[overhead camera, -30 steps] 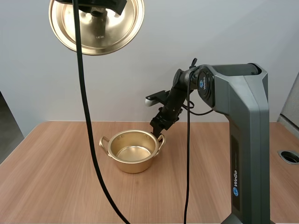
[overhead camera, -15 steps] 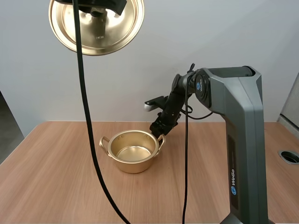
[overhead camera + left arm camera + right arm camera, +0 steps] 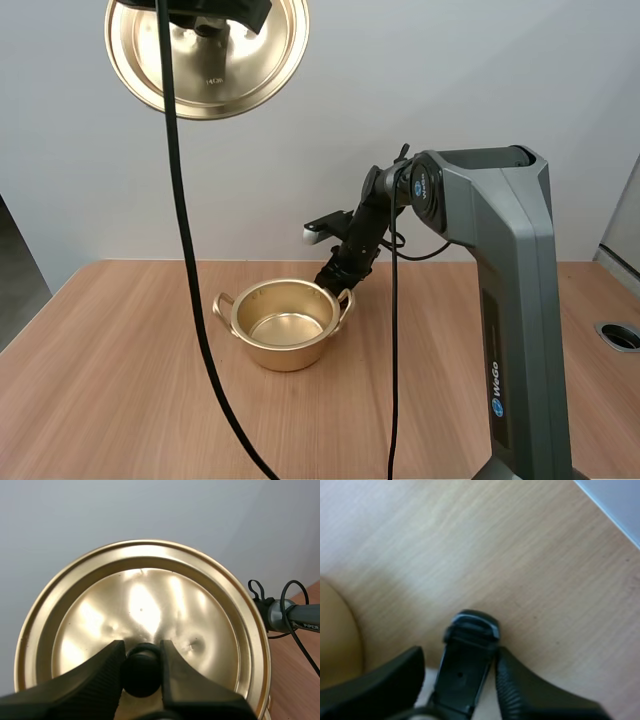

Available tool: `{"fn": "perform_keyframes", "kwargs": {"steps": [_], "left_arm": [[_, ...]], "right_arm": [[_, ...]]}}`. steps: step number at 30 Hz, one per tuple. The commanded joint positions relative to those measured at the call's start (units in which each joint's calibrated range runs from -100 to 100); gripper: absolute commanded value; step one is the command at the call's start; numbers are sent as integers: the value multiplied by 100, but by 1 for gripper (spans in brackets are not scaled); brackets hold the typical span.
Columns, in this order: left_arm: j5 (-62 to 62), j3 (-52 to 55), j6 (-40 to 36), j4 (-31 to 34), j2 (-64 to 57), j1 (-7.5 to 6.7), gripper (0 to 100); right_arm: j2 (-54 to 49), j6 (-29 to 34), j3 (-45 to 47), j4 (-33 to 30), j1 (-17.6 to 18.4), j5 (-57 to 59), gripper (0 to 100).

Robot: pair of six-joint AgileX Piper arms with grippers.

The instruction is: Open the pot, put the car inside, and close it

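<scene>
the left gripper (image 3: 141,651) pinches the black knob (image 3: 141,676) of the lid (image 3: 205,60), holding it high above the counter (image 3: 120,400). the open pot (image 3: 285,325) stands on the counter. the right gripper (image 3: 337,277) hangs at the pot's far right rim, closing around the dark car (image 3: 467,667).

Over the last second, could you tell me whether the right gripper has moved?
Yes. The right gripper has shifted slightly left, coming closer over the far right rim of the pot.
</scene>
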Motion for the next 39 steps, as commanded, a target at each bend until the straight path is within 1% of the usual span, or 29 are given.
{"fn": "perform_keyframes", "kwargs": {"steps": [1, 3, 4, 9, 14, 17, 22, 26, 30, 35, 39], "left_arm": [[38, 7, 4, 0, 6, 1, 0], [56, 7, 4, 0, 6, 1, 0], [56, 7, 4, 0, 6, 1, 0], [57, 7, 4, 12, 6, 1, 0], [57, 7, 4, 12, 6, 1, 0], [57, 7, -52, 12, 6, 1, 0], [-266, 7, -109, -1, 6, 1, 0], [-284, 7, -193, -59, 6, 1, 0], [-301, -48, -202, -128, -26, 1, 0], [-251, -414, -217, -128, -146, 1, 0], [-51, -834, -217, -128, -187, 1, 0]], "right_arm": [[4, 0, -3, 48, 2, 2, 31], [4, 0, -3, 49, 2, 2, 2], [4, 0, -3, 49, 2, 2, 0], [-197, 0, -3, 3, 2, -279, 0], [-811, 0, -3, -124, 2, -638, 0], [-1162, 86, -3, -189, -41, -575, 0], [-1657, 86, -3, 26, -87, 295, 0], [-1968, -33, -3, 490, -54, 1500, 0], [-2063, -43, -3, 705, 102, 1505, 0], [-2063, 76, 122, 708, 423, 1505, 0], [-2063, 167, 391, 634, 659, 1505, 0]]}}
